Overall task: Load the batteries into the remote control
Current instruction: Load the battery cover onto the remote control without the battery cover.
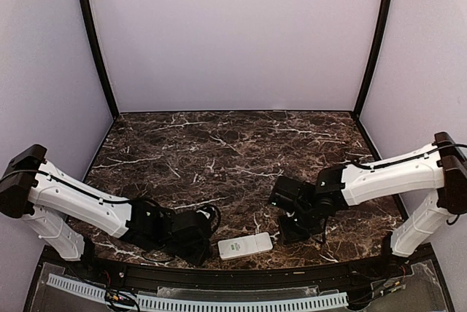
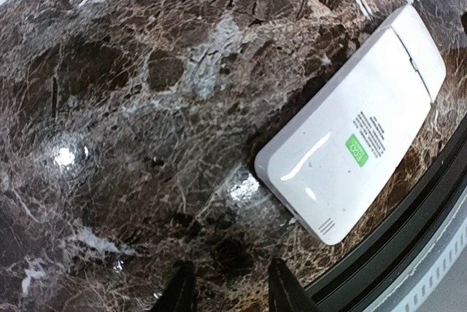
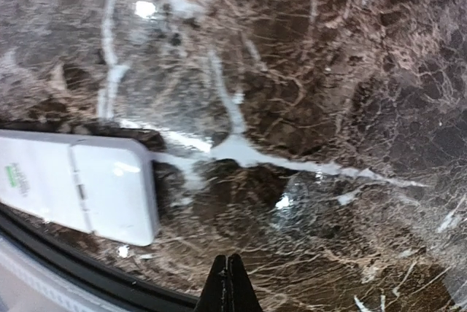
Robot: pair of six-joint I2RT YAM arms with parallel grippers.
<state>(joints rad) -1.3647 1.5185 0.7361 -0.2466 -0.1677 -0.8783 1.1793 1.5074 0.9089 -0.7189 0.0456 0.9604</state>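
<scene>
We see pale walls (image 1: pixel 233 35) closing in a dark marble table (image 1: pixel 219 144), with a black rim (image 1: pixel 292 268) along its near edge. The left arm (image 1: pixel 73 199) comes in low from the left and the right arm (image 1: pixel 387 173) from the right, both bent down toward the near middle of the table.

The remote (image 1: pixel 245 246) lies flat there, back up, just inside the rim. Its long side runs roughly along the rim, and it sits between the two grippers, touching neither.

The left gripper (image 2: pixel 230 294) hangs just beside the remote's left end. In its own view we find its fingers (image 2: pixel 180 290) standing apart with only bare marble between them, and the remote lies ahead and to their right.

The right gripper (image 3: pixel 228 283) is near the remote's right end, a little further off. Its tips are pressed together with nothing between them, and they are over bare marble.

On the remote's back a seam marks off a panel (image 2: pixel 416 53) at the right end. A small green sticker (image 2: pixel 356 149) sits by some fine print that we cannot read
</scene>
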